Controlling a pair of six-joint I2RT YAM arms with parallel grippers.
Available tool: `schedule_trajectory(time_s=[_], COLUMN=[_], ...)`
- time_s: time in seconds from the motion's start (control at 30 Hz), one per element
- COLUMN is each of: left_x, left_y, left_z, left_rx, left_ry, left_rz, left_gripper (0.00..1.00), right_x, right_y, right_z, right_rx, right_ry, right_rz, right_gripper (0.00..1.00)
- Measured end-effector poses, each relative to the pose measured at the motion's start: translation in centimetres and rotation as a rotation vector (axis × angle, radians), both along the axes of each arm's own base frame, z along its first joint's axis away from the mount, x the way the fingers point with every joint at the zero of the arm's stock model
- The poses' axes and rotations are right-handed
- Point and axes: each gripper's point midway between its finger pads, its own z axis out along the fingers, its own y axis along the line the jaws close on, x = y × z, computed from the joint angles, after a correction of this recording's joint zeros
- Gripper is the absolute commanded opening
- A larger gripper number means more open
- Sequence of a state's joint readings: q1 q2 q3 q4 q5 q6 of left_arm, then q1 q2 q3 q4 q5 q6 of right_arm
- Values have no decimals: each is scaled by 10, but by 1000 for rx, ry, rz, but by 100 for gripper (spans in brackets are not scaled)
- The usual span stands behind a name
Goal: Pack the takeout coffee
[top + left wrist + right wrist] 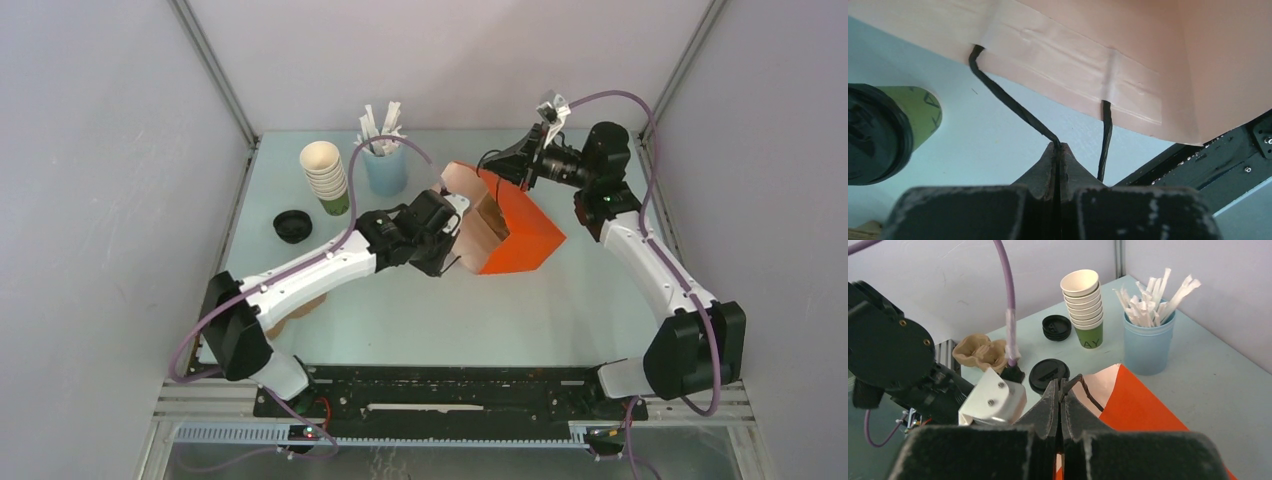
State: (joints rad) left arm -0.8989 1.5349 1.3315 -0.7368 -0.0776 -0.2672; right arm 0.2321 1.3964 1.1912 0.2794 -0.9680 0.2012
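The takeout coffee (883,130), a green cup under a black lid, stands on the table left of my left gripper; the right wrist view shows its lid (1049,374) from above. In the top view my left arm hides it. An orange paper bag (520,235) hangs tilted between both grippers, its pale inner side (1098,45) above the left one. My left gripper (1059,146) is shut on one black cord handle (1008,100). My right gripper (1062,382) is shut on the other handle (1089,391), at the bag's far top edge (492,163).
A stack of cream-and-green cups (327,175) and a light blue cup of white sticks (385,165) stand at the back. Spare black lids (292,226) lie at the left. A brown pulp carrier (980,351) sits under my left arm.
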Motion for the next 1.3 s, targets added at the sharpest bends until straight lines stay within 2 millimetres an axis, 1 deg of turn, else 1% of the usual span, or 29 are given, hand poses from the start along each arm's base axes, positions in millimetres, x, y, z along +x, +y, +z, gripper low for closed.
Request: schedule_trajectory(time_s=[0.13, 0.23, 0.37, 0.43, 0.5, 0.57, 0.6, 0.67, 0.73, 0.77, 0.8, 0.83, 0.93, 0.97, 1.0, 1.03, 1.1, 1.13, 1.2, 1.23, 1.3], left_x=[6, 11, 23, 30, 36, 44, 48, 55, 62, 64, 65, 67, 63, 61, 59, 58, 55, 52, 43, 38, 21], left_y=[0, 1, 1, 1, 2, 1, 0, -2, -3, -5, -5, -5, -1, 1, 3, 6, 12, 18, 34, 43, 68], left_z=[20, 42, 85, 107, 124, 134, 137, 139, 137, 135, 133, 131, 126, 126, 128, 131, 140, 146, 162, 172, 199], left_rx=[-14, -27, -86, -116, -134, -143, -148, -147, -137, -133, -126, -120, -103, -97, -94, -93, -94, -95, -100, -115, -157], left_ry=[-26, -43, -92, -123, -144, -158, -160, -154, -135, -126, -115, -103, -66, -58, -54, -55, -64, -76, -112, -137, -199], left_rz=[7, 8, 23, 33, 47, 64, 71, 85, 102, 107, 113, 122, 151, 157, 167, 176, 188, 198, 214, 223, 246], left_gripper=[0, 0, 0, 0, 0, 1, 3, 8, 14, 18, 25, 32, 59, 66, 71, 77, 86, 89, 93, 96, 99], right_x=[4, 9, 9, 3, -6, -15, -21, -28, -33, -34, -35, -35, -40, -42, -44, -47, -53, -58, -66, -70, -82], right_y=[-11, -22, -46, -60, -72, -85, -92, -101, -107, -107, -107, -106, -96, -93, -90, -88, -89, -92, -103, -109, -122], right_z=[4, 6, -3, -8, -10, -13, -13, -14, -15, -16, -17, -19, -21, -21, -22, -23, -24, -22, -16, -10, 6], right_rx=[7, 22, 0, -26, -52, -82, -96, -118, -133, -141, -151, -161, -180, -186, -194, -202, -221, -230, -231, -228, -211], right_ry=[4, 69, 232, 296, 324, 337, 339, 340, 338, 337, 335, 333, 327, 325, 323, 321, 326, 331, 334, 329, 317], right_rz=[-43, -129, -300, -394, -461, -529, -564, -610, -638, -643, -648, -651, -630, -622, -617, -613, -628, -646, -698, -726, -791], right_gripper=[0, 0, 0, 0, 0, 0, 0, 0, 5, 9, 13, 19, 43, 51, 62, 70, 98, 99, 100, 100, 100])
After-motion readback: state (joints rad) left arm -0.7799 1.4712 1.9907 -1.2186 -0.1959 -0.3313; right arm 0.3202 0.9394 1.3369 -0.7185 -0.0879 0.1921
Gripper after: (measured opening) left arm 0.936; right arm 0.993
